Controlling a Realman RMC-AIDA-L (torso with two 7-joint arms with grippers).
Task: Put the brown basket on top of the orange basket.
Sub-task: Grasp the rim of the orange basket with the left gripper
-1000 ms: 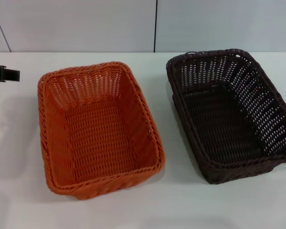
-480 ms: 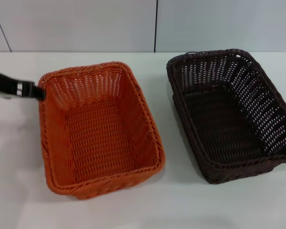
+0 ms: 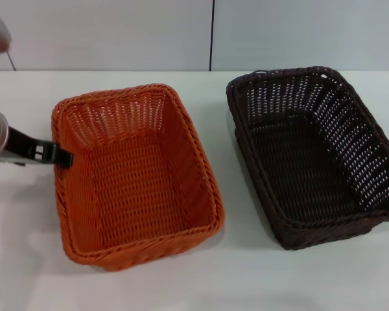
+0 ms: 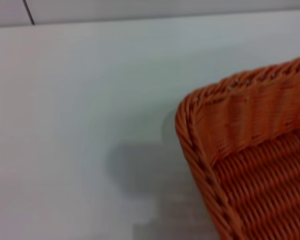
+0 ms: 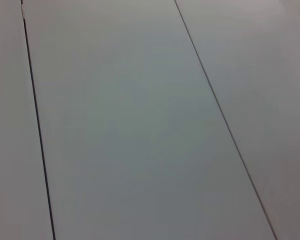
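Landmark: the orange basket (image 3: pixel 136 175) sat on the white table (image 3: pixel 201 285), open side up, nothing in it.
Brown basket: the brown basket (image 3: pixel 314 155) stood to the right of the orange one, a strip of bare table between them, upright, also with nothing in it, untouched by any arm.
Left gripper: the left gripper (image 3: pixel 59 157) was right at the orange basket's left rim, about midway along that side; its dark tip looked to be at or against the braid. Whether it was wide or narrow, I could not tell.
Left wrist view: one corner of the orange basket's rim (image 4: pixel 190 107) and bare table beside it, nothing more.
Right gripper: out of sight; its wrist camera faced only a plain panelled wall (image 5: pixel 140 120).
Step in hand: by my reckoning the very start. The brown basket was not yet lifted, and the left arm seemed set to steady or shift the orange one.
Next move: I'd say a grip on the orange basket's left rim, then one on the brown basket's rim, a clean lift, a carry left over the orange basket, long sides lined up so it nests.
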